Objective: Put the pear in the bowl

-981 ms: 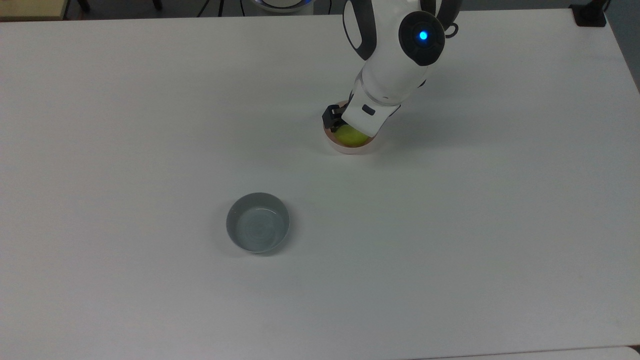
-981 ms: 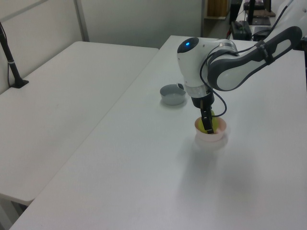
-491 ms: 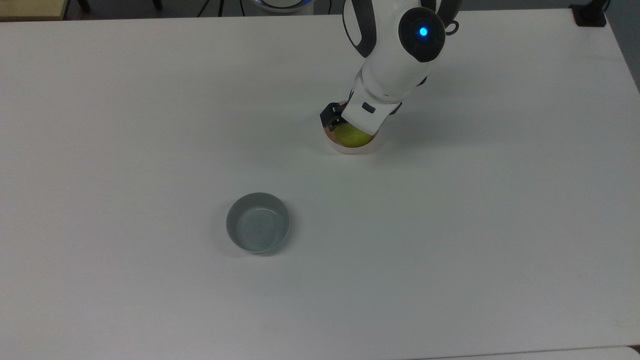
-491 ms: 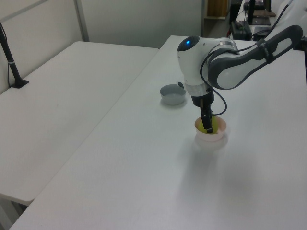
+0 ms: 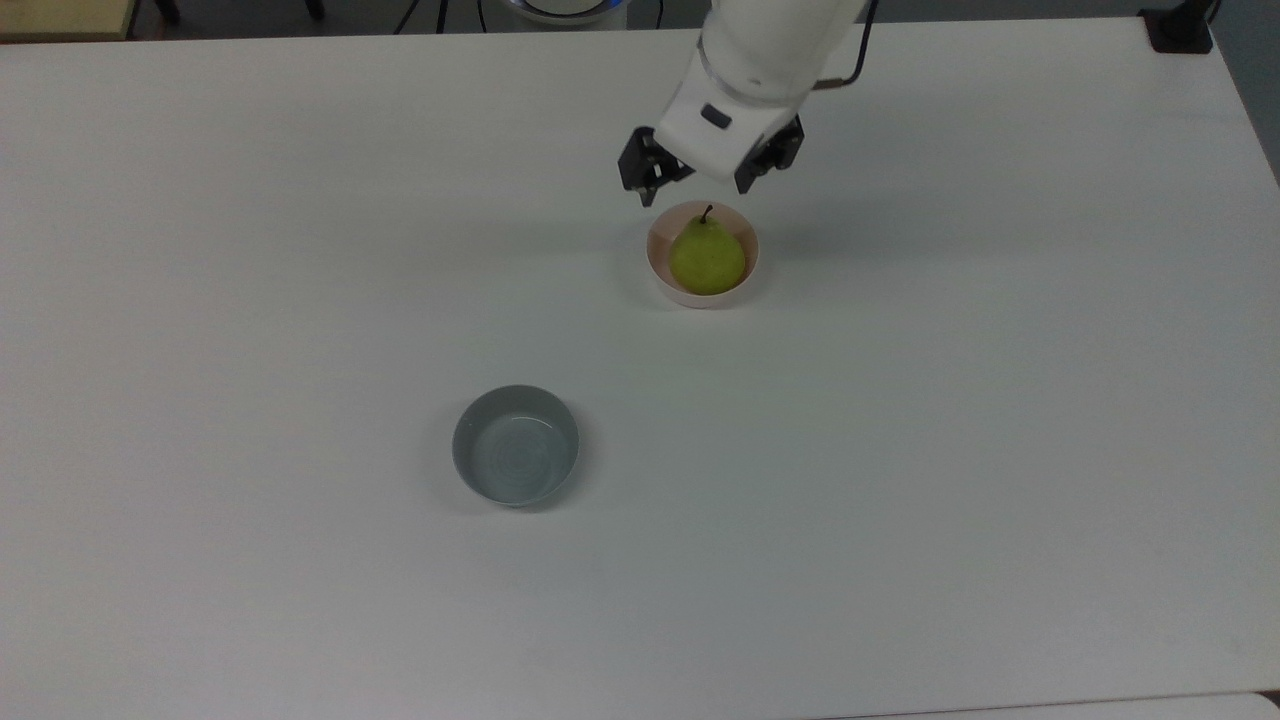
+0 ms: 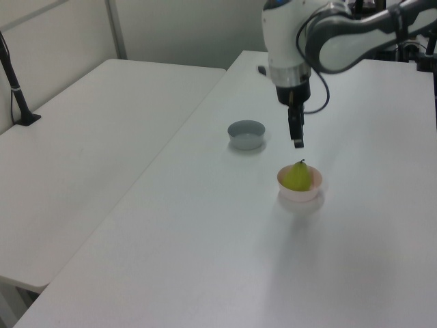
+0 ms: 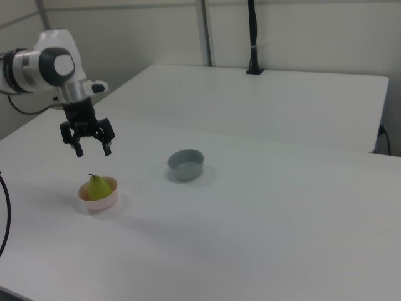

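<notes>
since the earlier frames the white robot arm is lifting away: its black two-finger gripper (image 5: 708,178), which was down inside the small pale pink round bowl (image 5: 655,262) around the fruit, is now hanging above the bowl with open air beneath it. the jaws are standing spread apart and holding nothing.

the small yellow-green pear (image 5: 707,259) with its short dark stem is sitting inside the pink bowl, directly below the jaws in the right view and just beyond them toward the bottom of the top view. it is resting upright-ish, stem pointing up toward the jaws, and it is filling most of the bowl.

judging from this, the placing itself is looking finished: the pear is lying in the bowl and is released. what seems to be remaining is only the arm's retreat.

on the white desk (image 5: 300,200), a small grey-blue round bowl (image 5: 516,444) is standing well apart from the jaws, toward the top view's lower left, and it is holding nothing. nothing is standing between the jaws and the pink bowl. a second white desk (image 7: 282,94) is sitting behind, with a dark post (image 7: 252,37) rising at its far edge, well away from the jaws.
</notes>
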`<move>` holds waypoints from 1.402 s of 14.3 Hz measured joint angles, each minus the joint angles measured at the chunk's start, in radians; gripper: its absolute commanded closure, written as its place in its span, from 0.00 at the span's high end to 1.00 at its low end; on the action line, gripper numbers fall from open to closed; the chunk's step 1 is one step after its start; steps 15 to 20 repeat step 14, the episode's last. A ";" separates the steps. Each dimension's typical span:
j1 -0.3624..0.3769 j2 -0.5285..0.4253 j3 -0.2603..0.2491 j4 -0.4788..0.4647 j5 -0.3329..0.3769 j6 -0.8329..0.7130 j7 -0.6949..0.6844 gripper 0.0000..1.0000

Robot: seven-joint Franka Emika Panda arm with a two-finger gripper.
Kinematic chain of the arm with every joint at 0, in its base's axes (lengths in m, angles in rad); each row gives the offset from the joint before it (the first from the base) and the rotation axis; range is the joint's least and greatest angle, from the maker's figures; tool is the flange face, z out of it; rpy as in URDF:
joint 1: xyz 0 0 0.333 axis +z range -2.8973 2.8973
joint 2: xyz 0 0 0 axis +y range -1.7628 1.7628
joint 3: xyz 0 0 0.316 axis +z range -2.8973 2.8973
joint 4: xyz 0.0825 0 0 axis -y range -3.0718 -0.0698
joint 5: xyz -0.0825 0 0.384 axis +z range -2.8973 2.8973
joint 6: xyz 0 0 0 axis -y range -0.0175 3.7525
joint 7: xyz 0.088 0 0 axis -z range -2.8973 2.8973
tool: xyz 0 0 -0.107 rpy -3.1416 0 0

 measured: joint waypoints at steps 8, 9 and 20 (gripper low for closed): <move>-0.294 -0.107 -0.010 0.016 0.002 -0.025 -0.053 1.00; -0.329 -0.111 -0.013 0.017 0.002 -0.025 -0.069 1.00; -0.357 -0.119 -0.053 0.024 0.002 -0.025 -0.077 1.00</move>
